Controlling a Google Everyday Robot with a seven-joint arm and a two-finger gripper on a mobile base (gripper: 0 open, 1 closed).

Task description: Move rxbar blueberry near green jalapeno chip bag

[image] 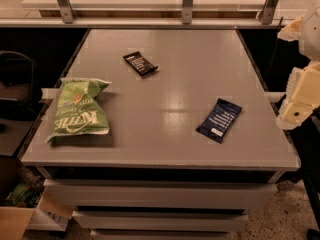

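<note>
Green jalapeno chip bag (79,112) at left of table (170,91), lying flat. Black bar (140,63) upper centre. Rxbar blueberry (219,120) right of centre, well apart from bag, untouched: task not started. Gripper (299,98) at right edge, off table; open. Reach, grasp and carry leftward all remain.

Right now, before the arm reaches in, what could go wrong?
Mix-up: the black bar is similar in size to the rxbar blueberry and could get grabbed instead.
The rxbar blueberry lies flat, fairly near the edge of the table; the gripper, just beyond that edge, might push it off.
</note>
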